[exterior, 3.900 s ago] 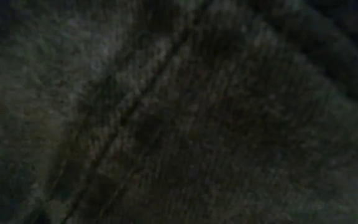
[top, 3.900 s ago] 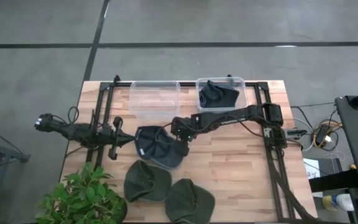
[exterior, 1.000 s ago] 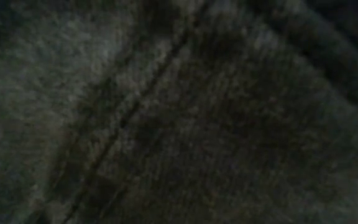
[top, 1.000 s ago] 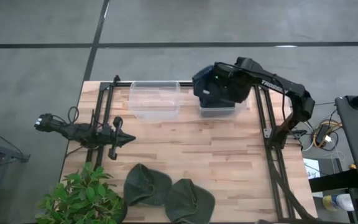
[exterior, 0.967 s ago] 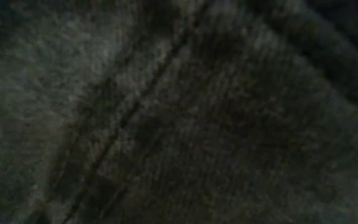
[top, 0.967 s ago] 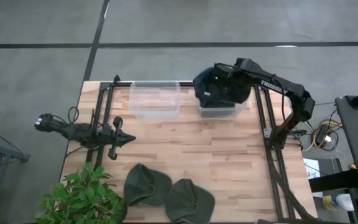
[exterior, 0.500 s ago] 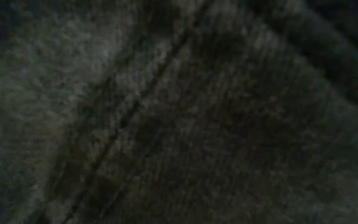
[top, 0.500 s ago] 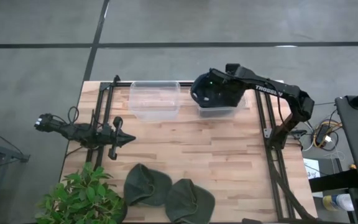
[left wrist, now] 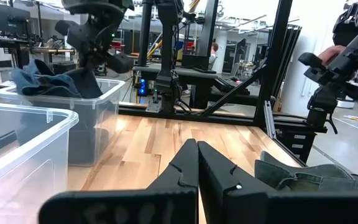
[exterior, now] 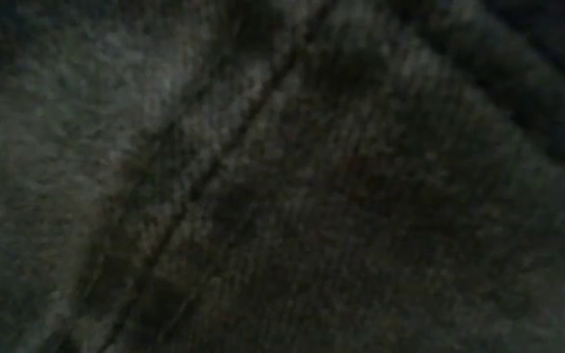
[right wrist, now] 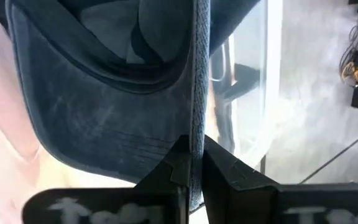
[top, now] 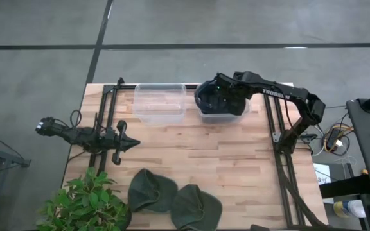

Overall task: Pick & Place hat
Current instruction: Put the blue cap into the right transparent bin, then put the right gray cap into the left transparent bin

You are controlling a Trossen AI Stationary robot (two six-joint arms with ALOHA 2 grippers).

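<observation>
A dark blue hat hangs over the right clear bin at the table's far edge, with my right gripper shut on it. In the left wrist view, blue cloth lies in that bin below the right arm. Two green hats lie flat on the table near its front edge. Dark cloth fills the whole low view. My left gripper is shut on nothing and rests low over the table's left side. My right gripper pinches a thin edge of the blue hat between its two fingers. The brim with its stitch lines spreads out to one side of the fingers. The hat hangs from the gripper over the right bin, and I cannot tell whether it touches the bin.
An empty clear bin stands left of the right bin. A potted plant fills the near left corner. Black frame rails run along the table's right side. Bare wood lies between the bins and the green hats.
My right gripper has carried the blue hat a little toward the table's left edge and down over the right bin, its arm stretching out flatter. The hat stays held. The green hats have stayed where they were.
</observation>
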